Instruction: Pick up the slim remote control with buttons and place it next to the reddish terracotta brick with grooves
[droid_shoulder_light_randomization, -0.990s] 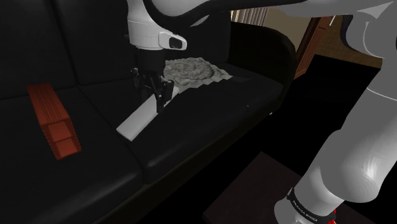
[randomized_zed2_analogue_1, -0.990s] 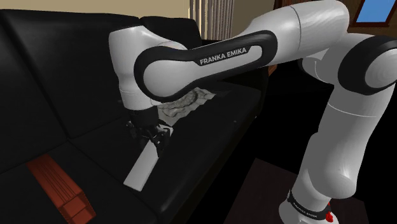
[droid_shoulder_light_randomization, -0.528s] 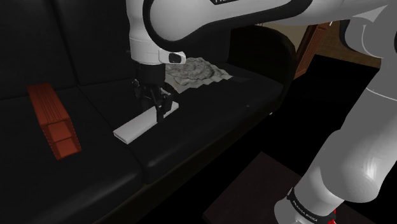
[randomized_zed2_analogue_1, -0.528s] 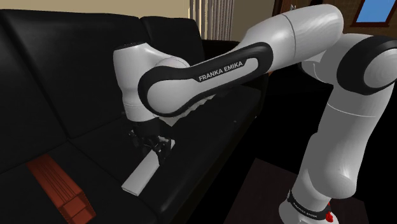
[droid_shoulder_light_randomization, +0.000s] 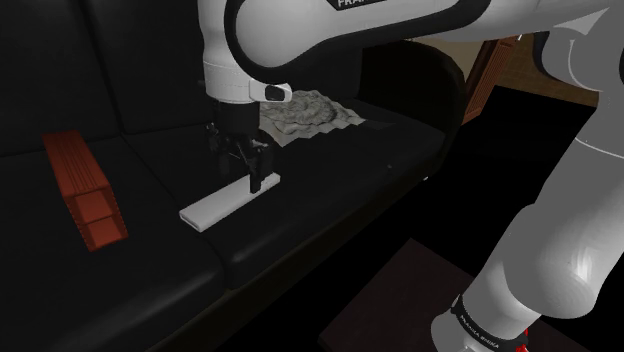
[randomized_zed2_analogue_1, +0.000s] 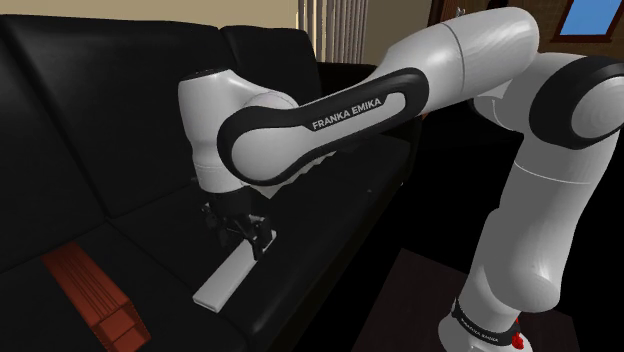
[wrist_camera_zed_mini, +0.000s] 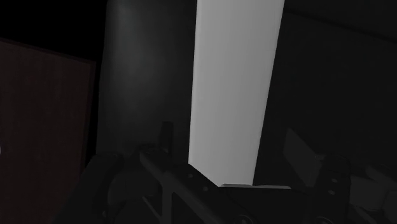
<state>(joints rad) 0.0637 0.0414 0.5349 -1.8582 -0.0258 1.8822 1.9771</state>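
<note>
One arm (randomized_zed2_analogue_1: 330, 100): white Franka with dark joints, lettered "FRANKA EMIKA" on the forearm; it reaches from the shoulder view's lower right, up and over the sofa, wrist pointing down at the seat.
Claw (droid_shoulder_light_randomization: 247, 172): all black, pointing downward, open around one short end of the remote control; in the wrist view the slab's near end sits between the two dim fingers.
Remote control (droid_shoulder_light_randomization: 228, 201): the task's thing, drawn as a plain white-grey slim slab, long and flat. It sits on the middle seat cushion, its far end pointing toward the shoulder view's lower left.
Remote control, second exterior view (randomized_zed2_analogue_1: 228, 281): runs from the claw (randomized_zed2_analogue_1: 252, 240) roughly parallel to the front edge of the seat.
Remote control, wrist view (wrist_camera_zed_mini: 232, 95): a pale band stretching away from the fingers over dark upholstery.
Brick (droid_shoulder_light_randomization: 85, 190): reddish, oblong, fine grooves along its top face. It lies flat on the neighbouring cushion at the shoulder view's left, well apart from the remote control, with a cushion seam between them.
Cloth (droid_shoulder_light_randomization: 305, 110): grey, crumpled, on the seat behind the claw, near the backrest.
Sofa (droid_shoulder_light_randomization: 340, 165): black, glossy, bearing all three items.
</note>
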